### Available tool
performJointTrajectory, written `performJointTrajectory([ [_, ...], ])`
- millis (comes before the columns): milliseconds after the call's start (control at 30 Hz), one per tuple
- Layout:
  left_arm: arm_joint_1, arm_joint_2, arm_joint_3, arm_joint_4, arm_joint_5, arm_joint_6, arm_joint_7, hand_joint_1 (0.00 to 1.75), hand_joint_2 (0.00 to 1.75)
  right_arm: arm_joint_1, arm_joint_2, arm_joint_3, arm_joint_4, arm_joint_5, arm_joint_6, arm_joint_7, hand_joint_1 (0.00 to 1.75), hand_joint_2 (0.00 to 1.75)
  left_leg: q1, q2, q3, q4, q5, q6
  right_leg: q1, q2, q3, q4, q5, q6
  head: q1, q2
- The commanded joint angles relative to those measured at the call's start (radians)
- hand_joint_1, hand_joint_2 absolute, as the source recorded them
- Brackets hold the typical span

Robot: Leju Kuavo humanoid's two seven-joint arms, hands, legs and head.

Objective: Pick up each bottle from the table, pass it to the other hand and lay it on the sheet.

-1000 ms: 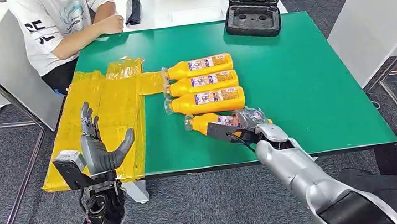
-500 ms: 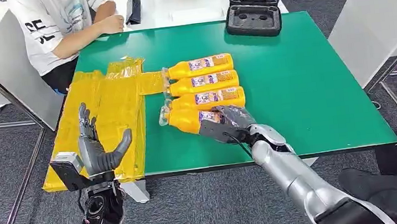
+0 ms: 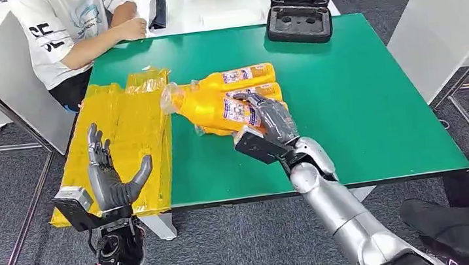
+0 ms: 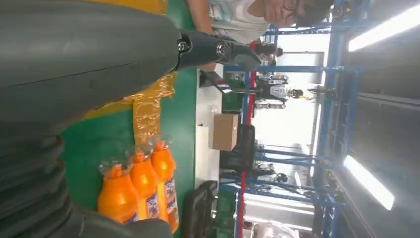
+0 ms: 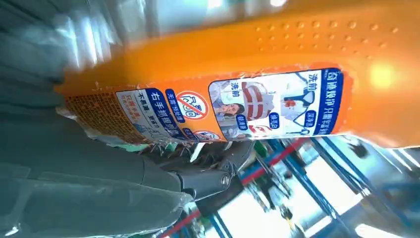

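While gripping an orange detergent bottle [image 3: 213,108] in the right hand [image 3: 270,121], carrying it above the table [image 3: 359,93] toward the left hand [image 3: 108,178], waiting open-fingered and empty for the handover.

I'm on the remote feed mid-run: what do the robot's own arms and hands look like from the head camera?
The right arm is silver metal segments. The right hand has dark grey fingers and a flat black block at the wrist, with a thin black cable running alongside. The left hand is dark grey with a thick thumb, a grey box at its wrist, and black cabled parts below.
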Motion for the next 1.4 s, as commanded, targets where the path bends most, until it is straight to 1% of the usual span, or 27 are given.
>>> performJointTrajectory([
  [33, -0.011, 0.025, 0.011, -0.001, 0.007, -0.007, 0.002, 0.0, 1.75, -0.019, 0.017, -0.029, -0.023, -0.008, -0.007, -0.003, 1.75, 1.75, 0.0, 0.001, -0.001, 0.0, 0.0, -0.001, 0.0, 0.001, -0.001, 0.0, 0.0, -0.001, 0.0, 0.0],
  [300, -0.011, 0.025, 0.011, -0.001, 0.007, -0.007, 0.002, 0.0, 1.75, -0.019, 0.017, -0.029, -0.023, -0.008, -0.007, -0.003, 1.75, 1.75, 0.001, 0.001, 0.0, 0.0, 0.0, -0.001, 0.001, 0.001, -0.001, 0.0, 0.0, -0.001, 0.0, 0.0],
  [367, -0.015, 0.031, 0.001, -0.008, 0.014, -0.044, 0.005, 0.0, 1.75, -0.017, 0.026, -0.035, -0.014, -0.037, -0.03, -0.043, 1.75, 1.75, 0.001, 0.001, 0.0, 0.0, 0.0, -0.002, 0.001, 0.001, -0.001, 0.0, 0.001, -0.002, 0.0, 0.0],
  [400, -0.018, 0.034, -0.007, -0.014, 0.021, -0.07, 0.012, 0.0, 1.75, -0.016, 0.029, -0.029, -0.01, -0.043, -0.022, -0.058, 1.75, 1.75, 0.001, 0.001, 0.0, 0.0, 0.0, -0.001, 0.001, 0.001, -0.001, 0.0, 0.0, -0.001, 0.0, 0.0],
  [433, -0.028, 0.039, -0.02, -0.016, 0.034, -0.106, 0.02, 0.0, 1.75, -0.004, 0.039, -0.031, -0.023, -0.061, -0.021, -0.094, 1.75, 1.75, 0.0, 0.001, -0.001, 0.001, 0.0, -0.001, 0.001, 0.0, -0.001, 0.0, 0.0, -0.001, 0.0, 0.0],
  [567, -0.044, 0.054, -0.064, -0.03, 0.059, -0.179, 0.047, 0.0, 1.75, 0.023, 0.058, -0.016, -0.036, -0.08, 0.004, -0.121, 1.75, 1.75, 0.001, 0.0, -0.001, 0.001, 0.0, -0.002, 0.001, 0.0, -0.001, 0.0, 0.0, -0.002, 0.0, 0.0],
  [667, -0.045, 0.06, -0.088, -0.031, 0.104, -0.249, 0.063, 0.0, 1.75, 0.027, 0.08, -0.003, 0.014, -0.109, 0.042, -0.153, 1.75, 1.75, 0.001, 0.001, 0.0, 0.0, 0.0, -0.002, 0.001, 0.0, -0.001, 0.0, 0.001, -0.002, 0.0, 0.0],
  [733, -0.051, 0.068, -0.113, -0.015, 0.128, -0.311, 0.068, 0.0, 1.75, 0.049, 0.096, 0.002, 0.04, -0.12, 0.065, -0.179, 1.75, 1.75, 0.001, 0.0, 0.0, 0.0, 0.0, -0.001, 0.001, 0.0, 0.0, 0.0, 0.0, -0.001, 0.0, 0.0],
  [767, -0.058, 0.068, -0.129, -0.003, 0.144, -0.368, 0.074, 0.0, 1.75, 0.071, 0.108, 0.008, 0.049, -0.125, 0.085, -0.195, 1.75, 1.75, 0.001, 0.001, 0.001, 0.0, 0.0, -0.002, 0.001, 0.001, 0.0, -0.001, 0.001, -0.002, 0.0, 0.0],
  [867, -0.077, 0.05, -0.143, 0.016, 0.144, -0.39, 0.077, 0.0, 1.75, 0.113, 0.138, 0.018, 0.073, -0.128, 0.083, -0.231, 1.75, 1.75, 0.002, 0.0, 0.001, -0.001, 0.001, -0.002, 0.002, -0.001, 0.002, -0.002, 0.001, -0.002, 0.0, 0.0],
  [967, -0.101, 0.049, -0.147, 0.034, 0.131, -0.4, 0.097, 0.0, 1.75, 0.132, 0.155, 0.033, 0.063, -0.123, 0.092, -0.239, 1.75, 1.75, 0.001, 0.0, 0.001, -0.001, 0.0, -0.002, 0.001, 0.0, 0.001, -0.001, 0.0, -0.002, 0.0, 0.0],
  [1033, -0.112, 0.046, -0.152, 0.057, 0.142, -0.442, 0.116, 0.0, 1.75, 0.14, 0.163, 0.053, 0.05, -0.099, 0.088, -0.233, 1.75, 1.75, 0.001, 0.0, 0.0, 0.0, 0.0, -0.001, 0.001, 0.0, 0.0, 0.0, 0.0, -0.001, 0.0, 0.0],
  [1133, -0.13, 0.035, -0.159, 0.085, 0.142, -0.468, 0.118, 0.0, 1.75, 0.151, 0.175, 0.052, 0.059, -0.097, 0.097, -0.228, 1.75, 1.75, 0.001, 0.0, 0.0, 0.0, 0.001, -0.002, 0.001, -0.001, 0.0, 0.0, 0.001, -0.002, 0.0, 0.0],
  [1400, -0.136, 0.034, -0.164, 0.095, 0.14, -0.481, 0.118, 0.0, 1.75, 0.165, 0.175, 0.045, 0.068, -0.091, 0.09, -0.227, 1.75, 1.75, 0.001, 0.0, 0.0, 0.0, 0.0, -0.001, 0.001, -0.001, 0.0, -0.001, 0.0, -0.001, 0.0, 0.0],
])
